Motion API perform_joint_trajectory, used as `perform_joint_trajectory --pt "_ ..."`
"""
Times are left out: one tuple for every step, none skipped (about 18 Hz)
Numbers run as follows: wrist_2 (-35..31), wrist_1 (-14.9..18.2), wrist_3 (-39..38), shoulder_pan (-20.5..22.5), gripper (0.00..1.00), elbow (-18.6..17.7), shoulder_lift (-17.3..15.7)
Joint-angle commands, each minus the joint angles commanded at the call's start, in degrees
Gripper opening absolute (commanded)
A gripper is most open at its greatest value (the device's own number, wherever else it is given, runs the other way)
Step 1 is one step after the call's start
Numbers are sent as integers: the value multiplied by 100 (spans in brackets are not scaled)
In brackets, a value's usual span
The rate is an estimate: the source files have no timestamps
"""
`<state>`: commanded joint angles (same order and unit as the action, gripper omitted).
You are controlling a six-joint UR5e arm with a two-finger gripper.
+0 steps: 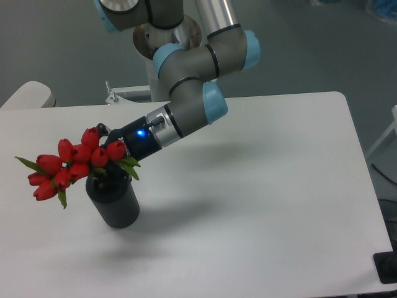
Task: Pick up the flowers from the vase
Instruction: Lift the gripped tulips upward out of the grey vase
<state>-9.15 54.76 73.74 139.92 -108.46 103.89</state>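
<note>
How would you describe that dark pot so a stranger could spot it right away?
Look at the white table, toward its left side. Below the gripper and the red flowers stands the vase: a short, dark grey cylinder, the only dark thing standing on the tabletop.

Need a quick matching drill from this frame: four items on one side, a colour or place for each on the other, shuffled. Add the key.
Items:
1. flowers
2. vase
3. pincer
4. table

Descriptions:
A. white, flat, everything stands on it
B. red buds leaning out to the left above the dark cylinder
C. black, with a blue light lit just behind it on the wrist
D. dark grey, upright, near the table's left side

Pairs: 1-B, 2-D, 3-C, 4-A
</note>
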Motion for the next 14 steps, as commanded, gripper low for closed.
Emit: perform_joint_trajectory --pt "71 0 -9 44 14 -9 -44" --pt "141 0 -9 70 14 0 -70" --pt "220 0 -9 97 14 17 -70" --pt "308 0 -9 106 14 35 -70" --pt "361 0 -9 175 14 53 -79" --pt "414 0 -9 202 14 79 -79" --pt "484 0 -9 211 14 105 -79" --pt "580 0 -9 220 14 123 -79" --pt "721 9 -9 237 14 184 -79" --pt "826 9 -44 272 14 219 -79" --pt "862 9 -140 308 14 263 -79" --pt "880 9 -245 325 14 316 -79" --pt "880 9 -342 325 14 360 -79" --pt "880 9 -404 334 14 421 -79"
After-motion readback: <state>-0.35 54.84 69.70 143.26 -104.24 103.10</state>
